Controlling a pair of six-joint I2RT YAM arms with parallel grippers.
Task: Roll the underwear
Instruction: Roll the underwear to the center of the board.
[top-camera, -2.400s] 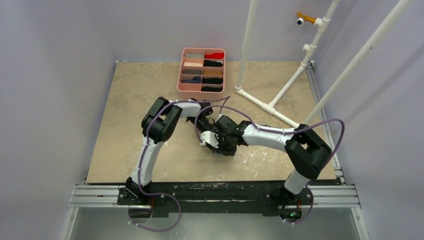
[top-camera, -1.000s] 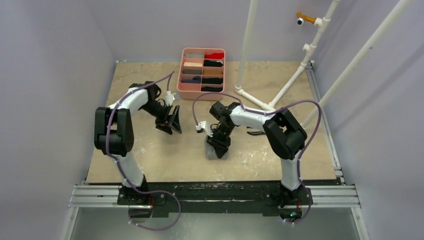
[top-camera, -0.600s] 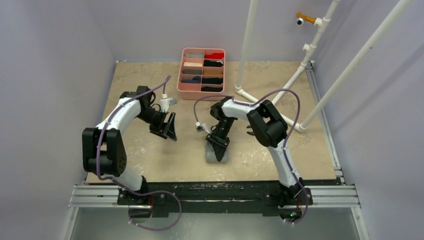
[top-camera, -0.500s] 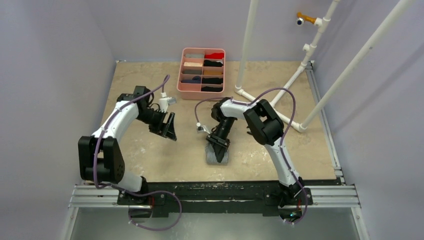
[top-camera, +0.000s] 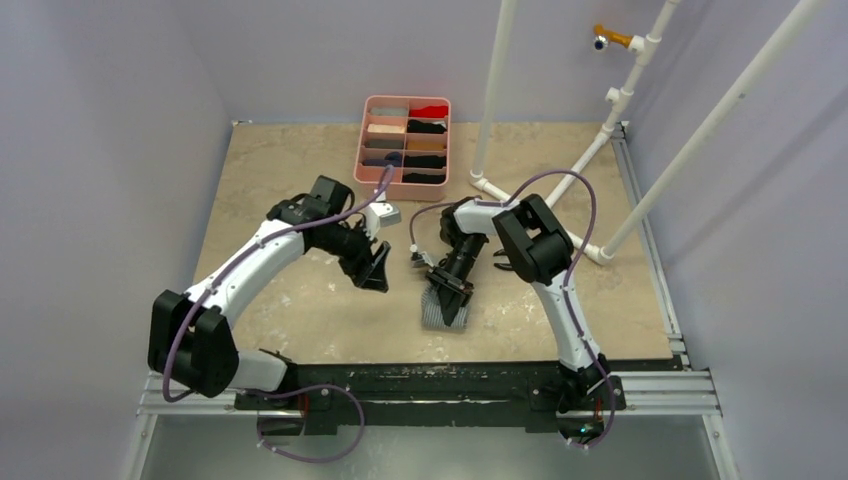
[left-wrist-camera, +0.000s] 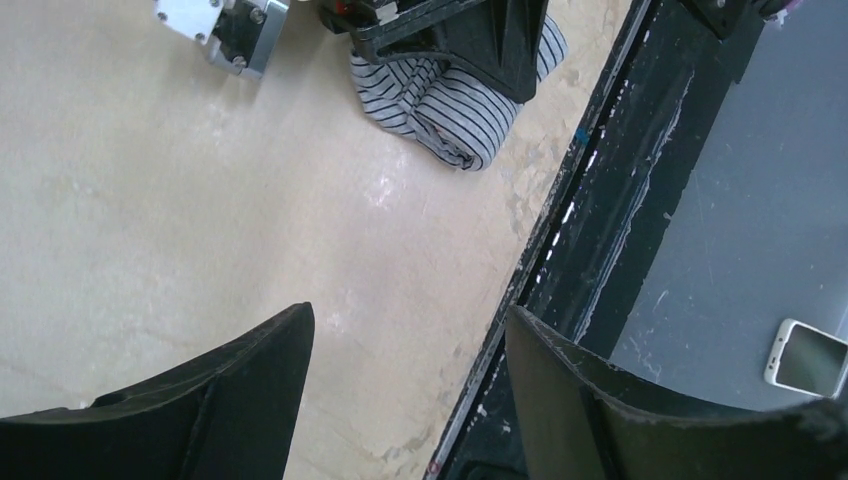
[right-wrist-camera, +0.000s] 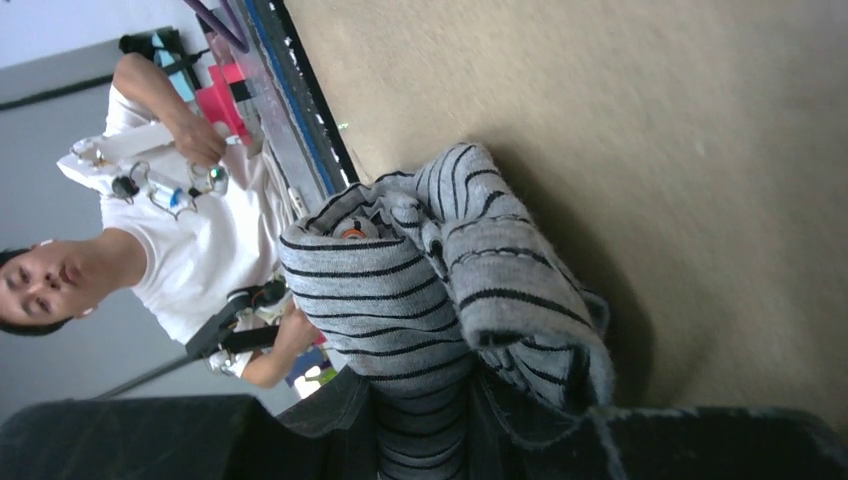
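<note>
Right wrist: underwear (right-wrist-camera: 400, 300) betw. jaws

The underwear (right-wrist-camera: 430, 290) was soft knitted cloth, grey with fine dark stripes, slightly fuzzy at the folds. The table (top-camera: 300, 160) top presented a beige, stone-patterned surface, matt, with pale scuffed patches toward the near edge. The rail (left-wrist-camera: 620, 200) along that edge was black metal, scratched and chipped. The left gripper (left-wrist-camera: 405, 330) had fingers (left-wrist-camera: 240, 400) of matt black plastic. The tray (top-camera: 360, 150) appeared to be smooth pink plastic; the pipes (top-camera: 495, 90) white, glossy plastic.
</note>
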